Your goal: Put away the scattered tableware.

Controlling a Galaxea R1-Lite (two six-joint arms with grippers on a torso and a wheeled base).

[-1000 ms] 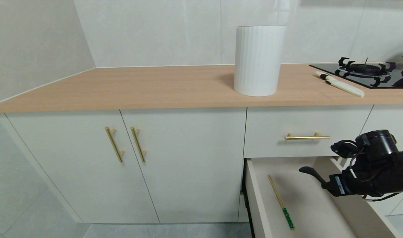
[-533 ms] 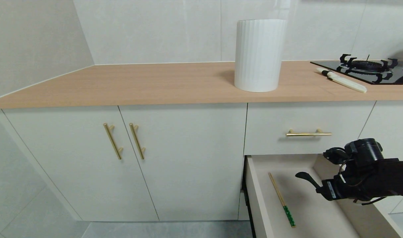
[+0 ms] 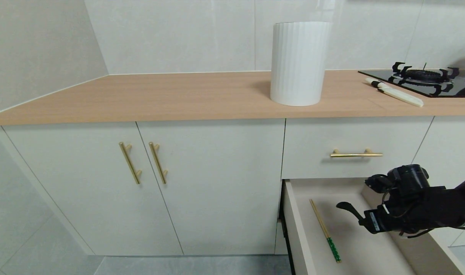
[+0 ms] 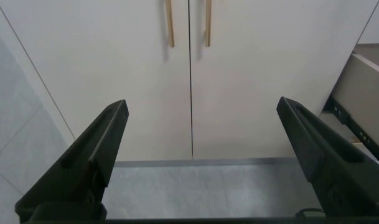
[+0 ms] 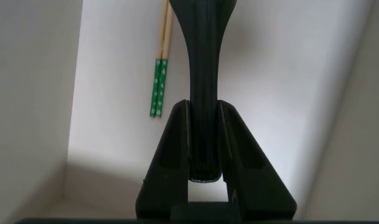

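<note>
Utensil — slim, black, curved — in tool

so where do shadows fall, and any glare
head view: the white canister throws a soft shadow to its left on the countertop, faint sheen on the wall tile above it; right wrist view: the black utensil in the right gripper shades the drawer floor, chopsticks lit

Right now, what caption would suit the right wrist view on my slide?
Right pincer shut on a black utensil above the open drawer, where chopsticks lie.

open drawer, chopsticks near its left wall, floor bare beside them
</note>
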